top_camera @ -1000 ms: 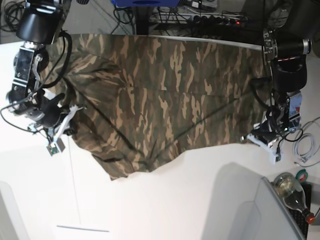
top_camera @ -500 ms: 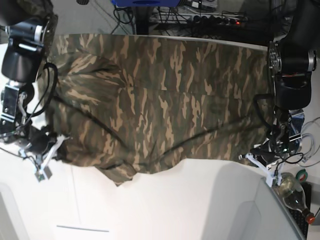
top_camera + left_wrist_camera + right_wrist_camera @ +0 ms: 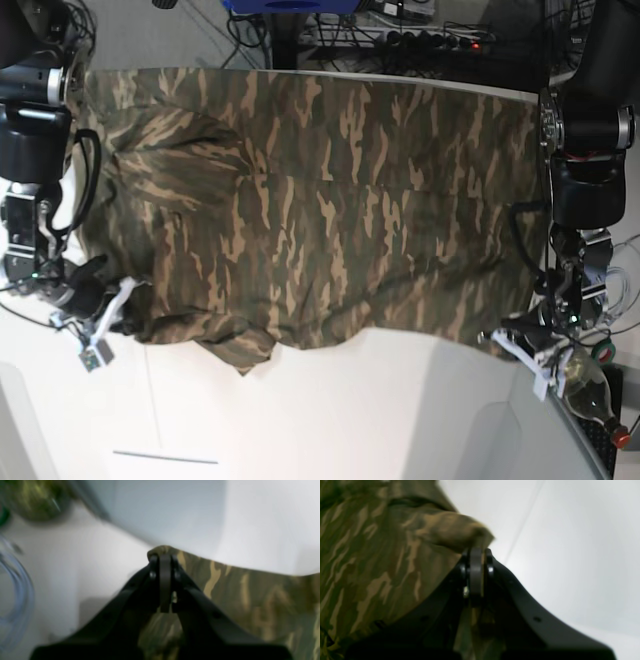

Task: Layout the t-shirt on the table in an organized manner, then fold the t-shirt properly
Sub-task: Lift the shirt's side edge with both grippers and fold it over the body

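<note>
The t-shirt (image 3: 300, 210) lies spread across the upper and middle part of the base frame on the white table (image 3: 330, 420), reaching from the left edge to the right arm-side edge, with its near hem running unevenly across mid-frame. A bunched fold of cloth hangs at the lower left of the hem.

At the lower right of the base frame the left gripper (image 3: 520, 345) sits at the shirt's near corner. In the left wrist view its jaws are pressed together on the corner of the shirt (image 3: 240, 592), the cloth edge showing just above the tips of the left gripper (image 3: 163, 560).

At the lower left of the base frame the right gripper (image 3: 112, 310) meets the opposite corner. In the right wrist view the right gripper (image 3: 476, 552) is clamped on a rolled bit of shirt (image 3: 377, 555), with bare table (image 3: 570, 542) at the right.

A bottle (image 3: 590, 385) lies at the lower right corner of the base frame.
</note>
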